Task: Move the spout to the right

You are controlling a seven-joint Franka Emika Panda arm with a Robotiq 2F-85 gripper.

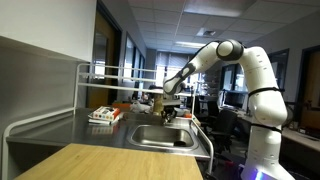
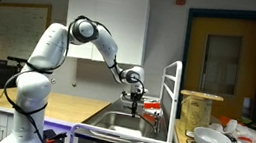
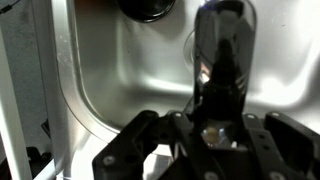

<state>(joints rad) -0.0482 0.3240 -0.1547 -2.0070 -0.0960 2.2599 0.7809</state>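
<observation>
The spout (image 3: 222, 45) shows in the wrist view as a dark, shiny metal tube that runs from the top of the frame down between my fingers. My gripper (image 3: 214, 112) is closed around its lower part, above the steel sink basin (image 3: 110, 70). In both exterior views the gripper (image 1: 170, 110) (image 2: 136, 105) hangs over the sink (image 1: 160, 138) (image 2: 118, 127) and hides part of the spout. The drain (image 3: 148, 8) is at the top of the wrist view.
Long metal rack rails (image 1: 120, 72) run above the steel counter, which holds a red and white box (image 1: 104, 115). A wooden tabletop (image 1: 100, 160) is in front. A white rack post (image 2: 173, 98), a yellow tub (image 2: 199, 112) and a bowl (image 2: 209, 141) stand beside the sink.
</observation>
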